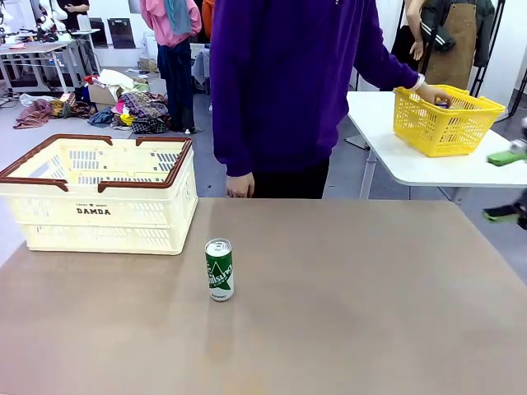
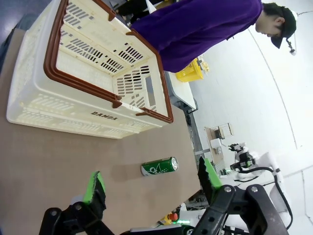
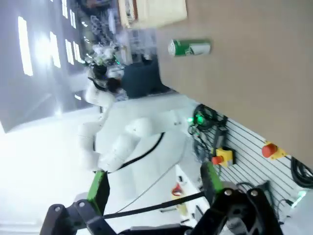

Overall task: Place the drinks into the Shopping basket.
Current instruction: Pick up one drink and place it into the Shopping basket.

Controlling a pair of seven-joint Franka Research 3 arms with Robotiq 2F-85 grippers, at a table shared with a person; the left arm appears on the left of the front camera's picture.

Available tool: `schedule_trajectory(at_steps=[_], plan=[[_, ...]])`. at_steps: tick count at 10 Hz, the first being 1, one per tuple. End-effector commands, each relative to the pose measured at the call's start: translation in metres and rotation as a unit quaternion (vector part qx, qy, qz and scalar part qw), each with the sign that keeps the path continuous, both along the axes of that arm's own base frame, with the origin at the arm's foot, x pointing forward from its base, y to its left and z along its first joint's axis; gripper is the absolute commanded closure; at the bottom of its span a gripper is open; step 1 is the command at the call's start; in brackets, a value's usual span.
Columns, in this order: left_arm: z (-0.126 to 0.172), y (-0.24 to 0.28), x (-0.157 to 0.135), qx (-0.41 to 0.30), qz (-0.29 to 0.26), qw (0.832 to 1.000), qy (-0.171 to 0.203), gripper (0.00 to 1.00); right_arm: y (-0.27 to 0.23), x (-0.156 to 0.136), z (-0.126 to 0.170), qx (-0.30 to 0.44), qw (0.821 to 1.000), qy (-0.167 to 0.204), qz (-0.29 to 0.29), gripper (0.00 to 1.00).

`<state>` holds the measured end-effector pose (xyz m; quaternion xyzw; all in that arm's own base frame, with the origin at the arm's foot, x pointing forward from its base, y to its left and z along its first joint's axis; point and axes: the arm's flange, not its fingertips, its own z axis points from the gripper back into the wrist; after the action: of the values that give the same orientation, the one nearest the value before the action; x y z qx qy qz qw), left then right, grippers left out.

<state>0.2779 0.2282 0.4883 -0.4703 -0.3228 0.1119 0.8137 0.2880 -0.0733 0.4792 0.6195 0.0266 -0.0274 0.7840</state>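
Note:
One green drink can (image 1: 219, 270) stands upright on the brown table, in front of the Shopping basket's right end and apart from it. The cream Shopping basket (image 1: 107, 222) with its brown rim sits at the far left, and nothing shows inside it. In the left wrist view the can (image 2: 159, 166) lies just beyond my open left gripper (image 2: 150, 182), with the basket (image 2: 73, 81) farther off. My right gripper (image 1: 510, 185) hangs open at the table's right edge. Its wrist view shows its open fingers (image 3: 154, 182), the can (image 3: 189, 47) and a corner of the basket (image 3: 154, 12) far away.
A person in a purple top stands at the far side, one hand (image 1: 240, 185) at the table edge. The other hand (image 1: 432, 95) reaches into a yellow mesh basket (image 1: 436, 132) on a white side table (image 1: 395, 160). Bare tabletop (image 1: 354, 304) spreads right of the can.

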Motion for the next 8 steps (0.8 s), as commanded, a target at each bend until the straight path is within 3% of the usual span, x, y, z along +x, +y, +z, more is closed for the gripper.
schedule_trajectory(at_steps=[1, 2, 3, 4, 8], plan=[[-0.001, 0.000, 0.001, -0.002, -0.003, 1.000, -0.014, 0.00, -0.023, -0.014, -0.052, 0.068, 0.996, -0.023, -0.045, 0.00], [-0.001, 0.000, 0.001, -0.002, -0.003, 1.000, -0.014, 0.00, -0.031, -0.023, -0.075, 0.050, 0.993, -0.040, -0.098, 0.00], [-0.001, 0.000, 0.001, -0.002, -0.003, 1.000, -0.014, 0.00, -0.027, -0.031, -0.093, 0.027, 0.986, -0.126, -0.108, 0.00], [-0.001, 0.000, 0.001, -0.002, -0.003, 1.000, -0.014, 0.00, -0.043, -0.016, -0.048, 0.044, 0.997, -0.008, -0.062, 0.00], [-0.001, 0.000, 0.001, -0.002, -0.003, 1.000, -0.014, 0.00, -0.043, -0.016, -0.048, 0.044, 0.997, -0.008, -0.062, 0.00]])
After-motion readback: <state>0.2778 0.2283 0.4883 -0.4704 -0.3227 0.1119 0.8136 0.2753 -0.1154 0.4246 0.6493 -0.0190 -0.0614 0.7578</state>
